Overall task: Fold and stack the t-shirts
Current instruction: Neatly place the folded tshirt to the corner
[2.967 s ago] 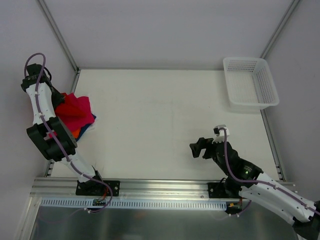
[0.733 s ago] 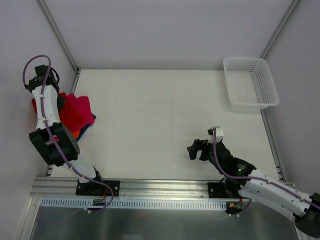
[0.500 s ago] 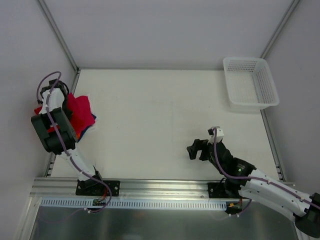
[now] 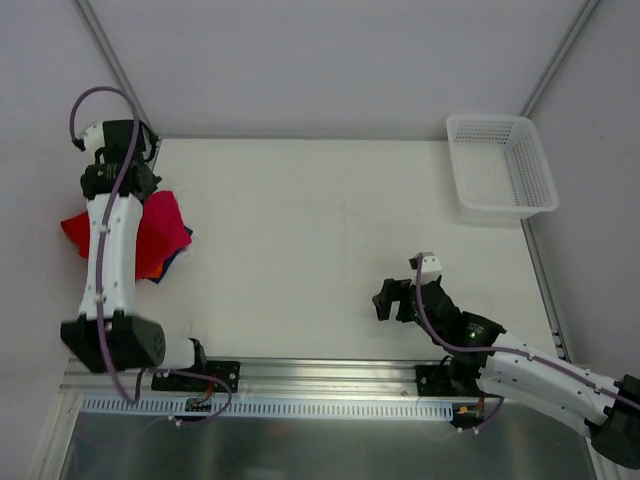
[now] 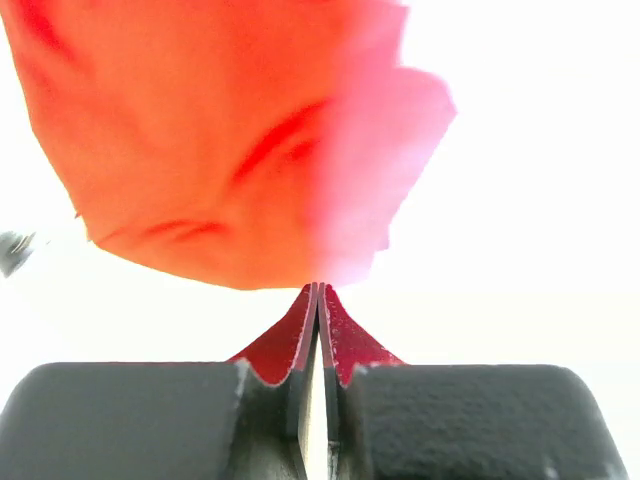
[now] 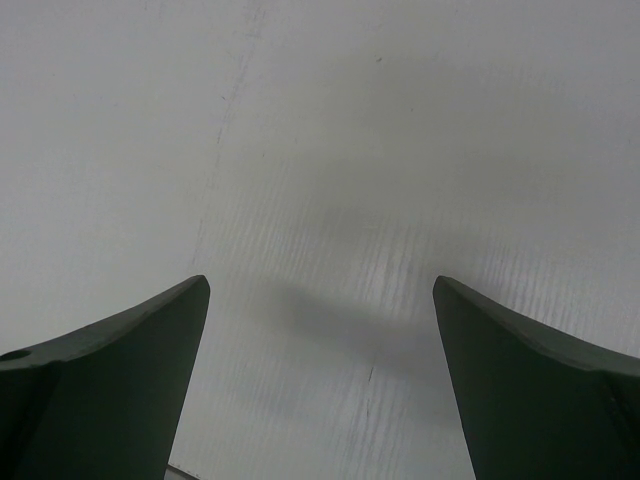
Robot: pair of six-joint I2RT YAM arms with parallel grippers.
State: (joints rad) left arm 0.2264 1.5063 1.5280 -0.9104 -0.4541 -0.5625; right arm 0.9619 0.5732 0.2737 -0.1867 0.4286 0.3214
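Red cloth fills the upper half of the left wrist view: the red t-shirt [image 5: 230, 150] hangs in loose folds, its right edge washed pink, and a pinch of it is clamped between the fully closed jaws of the left gripper [image 5: 318, 385]. The top view hides that pinch but locates the pile. It lies at the table side opposite the white mesh basket [image 4: 500, 165], with red cloth reaching past that table edge. Slivers of an orange t-shirt [image 4: 150, 270] and a dark blue t-shirt [image 4: 186, 240] show beneath it. Between pile and basket the table [image 4: 320, 220] surface is bare. The right gripper [image 6: 320, 300] hovers over bare table, left of the basket and nearer the arm bases, well apart from it. Its fingers are spread wide and hold nothing.
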